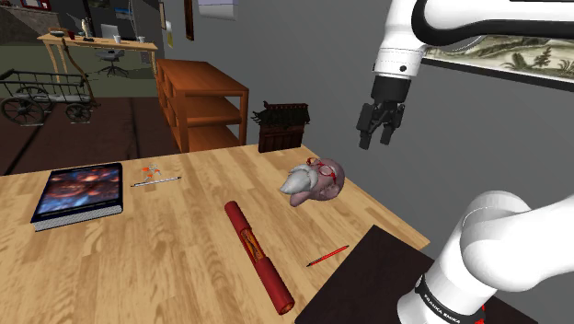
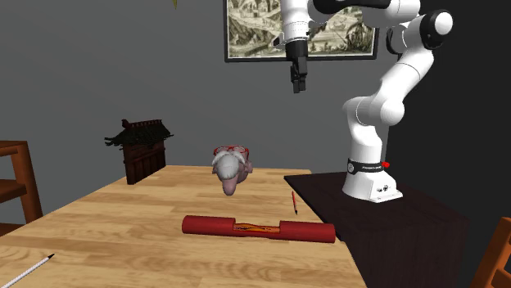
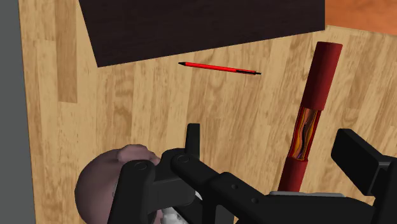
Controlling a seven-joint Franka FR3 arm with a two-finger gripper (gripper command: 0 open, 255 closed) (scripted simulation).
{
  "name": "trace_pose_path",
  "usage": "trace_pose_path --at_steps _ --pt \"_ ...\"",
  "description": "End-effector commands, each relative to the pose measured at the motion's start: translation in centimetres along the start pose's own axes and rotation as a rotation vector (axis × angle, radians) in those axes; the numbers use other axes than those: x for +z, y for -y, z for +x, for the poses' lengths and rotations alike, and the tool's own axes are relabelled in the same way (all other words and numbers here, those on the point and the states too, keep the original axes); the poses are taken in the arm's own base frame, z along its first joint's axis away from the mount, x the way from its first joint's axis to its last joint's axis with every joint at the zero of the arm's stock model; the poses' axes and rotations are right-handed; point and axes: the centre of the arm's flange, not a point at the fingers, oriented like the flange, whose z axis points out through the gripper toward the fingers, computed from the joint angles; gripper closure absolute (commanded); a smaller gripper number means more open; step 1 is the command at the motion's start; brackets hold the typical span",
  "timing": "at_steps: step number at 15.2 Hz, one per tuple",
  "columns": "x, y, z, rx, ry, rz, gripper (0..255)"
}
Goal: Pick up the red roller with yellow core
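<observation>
The gripper [image 1: 379, 138] is hanging high with its fingers spread and empty, because the red roller [image 1: 258, 254] is lying flat on the table [image 1: 166, 262], well below it and off to one side.

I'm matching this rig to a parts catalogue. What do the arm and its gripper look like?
The arm is white, built of rounded, tube-like segments with dark joints. Near its base runs a black band with small white lettering, too small to read, and a small red mark sits beside it. The gripper is all black, with two blocky fingers.
</observation>
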Motion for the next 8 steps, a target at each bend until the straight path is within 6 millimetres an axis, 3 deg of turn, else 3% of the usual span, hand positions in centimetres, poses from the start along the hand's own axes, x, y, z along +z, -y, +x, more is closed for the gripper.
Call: trace_pose_path --at_steps 1,8 --pt "0.0 0.0 0.0 0.000 0.000 0.000 0" --pt "7.3 4.7 2.8 0.032 -0.025 -0.001 0"
